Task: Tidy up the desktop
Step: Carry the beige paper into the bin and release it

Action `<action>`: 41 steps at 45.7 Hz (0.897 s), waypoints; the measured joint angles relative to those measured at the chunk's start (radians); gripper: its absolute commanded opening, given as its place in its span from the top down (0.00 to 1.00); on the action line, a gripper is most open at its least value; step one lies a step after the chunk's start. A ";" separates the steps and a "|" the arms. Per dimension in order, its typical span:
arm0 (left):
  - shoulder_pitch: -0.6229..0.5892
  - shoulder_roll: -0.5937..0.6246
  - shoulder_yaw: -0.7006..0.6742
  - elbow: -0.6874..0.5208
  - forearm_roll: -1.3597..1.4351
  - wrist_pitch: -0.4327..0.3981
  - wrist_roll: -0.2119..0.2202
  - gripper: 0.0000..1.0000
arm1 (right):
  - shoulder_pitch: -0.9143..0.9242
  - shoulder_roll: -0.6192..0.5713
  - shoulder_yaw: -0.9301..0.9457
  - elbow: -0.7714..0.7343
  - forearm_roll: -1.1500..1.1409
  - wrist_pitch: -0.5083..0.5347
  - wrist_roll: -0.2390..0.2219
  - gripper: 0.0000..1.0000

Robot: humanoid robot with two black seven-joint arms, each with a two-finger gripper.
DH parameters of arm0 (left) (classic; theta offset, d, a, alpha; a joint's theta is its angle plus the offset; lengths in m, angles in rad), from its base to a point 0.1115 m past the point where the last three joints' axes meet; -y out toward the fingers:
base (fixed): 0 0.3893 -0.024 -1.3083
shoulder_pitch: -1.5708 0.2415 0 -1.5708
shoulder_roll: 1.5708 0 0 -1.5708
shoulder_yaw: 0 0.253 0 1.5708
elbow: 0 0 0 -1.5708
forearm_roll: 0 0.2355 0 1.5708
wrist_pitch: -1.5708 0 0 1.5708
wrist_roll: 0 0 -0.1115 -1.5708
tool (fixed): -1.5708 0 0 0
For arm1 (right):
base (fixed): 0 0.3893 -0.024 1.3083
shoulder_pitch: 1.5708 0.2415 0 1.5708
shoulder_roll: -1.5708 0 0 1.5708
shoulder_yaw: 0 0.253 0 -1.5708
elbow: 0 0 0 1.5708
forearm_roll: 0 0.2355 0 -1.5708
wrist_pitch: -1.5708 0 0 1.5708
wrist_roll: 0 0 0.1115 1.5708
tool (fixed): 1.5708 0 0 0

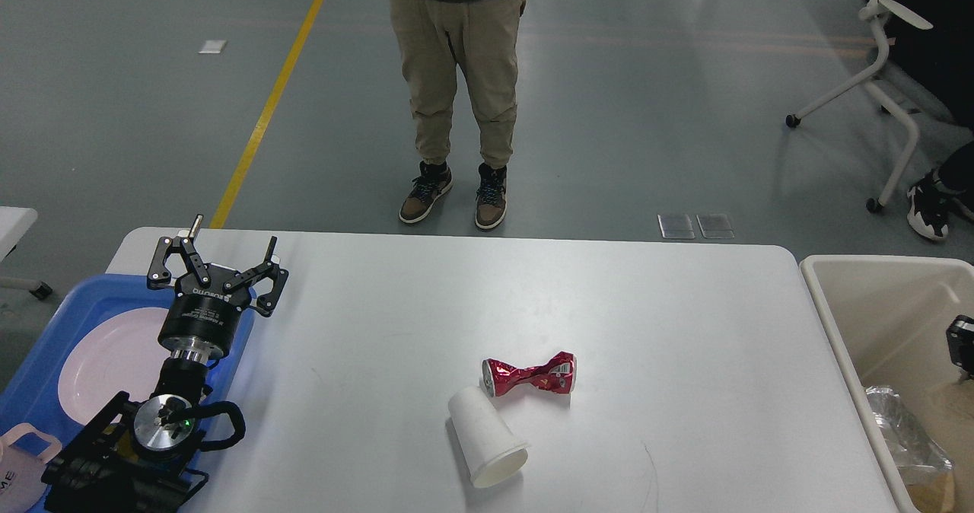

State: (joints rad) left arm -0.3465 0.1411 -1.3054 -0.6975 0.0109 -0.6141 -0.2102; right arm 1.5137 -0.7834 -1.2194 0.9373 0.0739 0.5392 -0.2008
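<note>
The white desktop [609, 307] carries a crushed red can [530, 374] near its front middle. A white paper cup [487, 437] lies on its side just in front of the can. My left gripper [222, 253] hovers over the desktop's left edge beside the blue tray, fingers spread open and holding nothing. Of my right gripper [962, 344] only a small black piece shows at the right edge, over the beige bin; its fingers cannot be made out.
A blue tray [46, 323] at the left holds a pale pink plate [106, 361] and a pink mug [23, 467]. The beige bin [860, 292] at the right contains a clear plastic bag [905, 437]. A person [456, 94] stands beyond the far edge. A chair [890, 64] stands far right.
</note>
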 measured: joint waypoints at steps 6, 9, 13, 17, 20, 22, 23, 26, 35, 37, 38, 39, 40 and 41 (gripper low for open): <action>0.001 0.000 0.000 0.000 0.000 0.000 0.000 0.04 | -0.280 0.026 0.161 -0.233 0.000 -0.077 0.000 1.00; 0.001 0.000 0.000 0.000 0.000 0.000 0.000 0.04 | -0.405 0.061 0.236 -0.337 0.001 -0.121 0.000 1.00; 0.001 0.000 0.000 -0.001 0.000 -0.001 0.000 0.04 | -0.580 0.131 0.327 -0.495 0.001 -0.187 0.000 1.00; 0.001 0.000 0.000 -0.001 0.000 -0.001 0.000 0.04 | -0.719 0.216 0.377 -0.649 0.001 -0.247 0.000 1.00; 0.001 0.000 0.000 -0.001 0.000 -0.001 0.000 0.04 | -0.814 0.288 0.399 -0.763 0.003 -0.295 0.000 1.00; 0.001 0.000 0.000 -0.001 0.000 -0.001 0.000 0.04 | -0.869 0.327 0.409 -0.825 0.003 -0.328 -0.001 1.00; 0.001 0.000 0.000 -0.001 0.000 -0.001 0.000 0.04 | -0.893 0.345 0.413 -0.852 0.004 -0.346 -0.002 1.00; 0.001 0.000 0.000 -0.001 0.000 -0.001 0.000 0.04 | -0.951 0.391 0.427 -0.910 0.004 -0.398 -0.004 1.00; 0.000 0.000 0.000 -0.001 0.000 -0.001 0.000 0.04 | -0.993 0.428 0.449 -0.940 0.004 -0.462 -0.006 1.00; 0.000 0.000 0.000 -0.001 0.000 -0.001 0.000 0.04 | -0.994 0.430 0.449 -0.941 0.004 -0.464 -0.006 1.00; 0.000 0.000 0.000 -0.001 0.000 -0.001 0.000 0.04 | -0.994 0.431 0.449 -0.942 0.004 -0.464 -0.006 1.00; 0.000 0.000 0.000 -0.001 0.000 -0.001 0.000 0.04 | -0.995 0.432 0.449 -0.942 0.004 -0.465 -0.006 1.00; 0.000 0.000 0.000 -0.001 0.000 -0.001 0.000 0.04 | -0.996 0.434 0.449 -0.942 0.004 -0.465 -0.006 1.00; 0.000 0.000 0.000 0.000 0.000 -0.001 0.000 0.04 | -0.998 0.436 0.449 -0.942 0.004 -0.465 -0.006 1.00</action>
State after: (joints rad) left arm -0.3467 0.1411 -1.3054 -0.6974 0.0107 -0.6149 -0.2103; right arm 0.5154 -0.3479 -0.7702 -0.0046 0.0782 0.0741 -0.2070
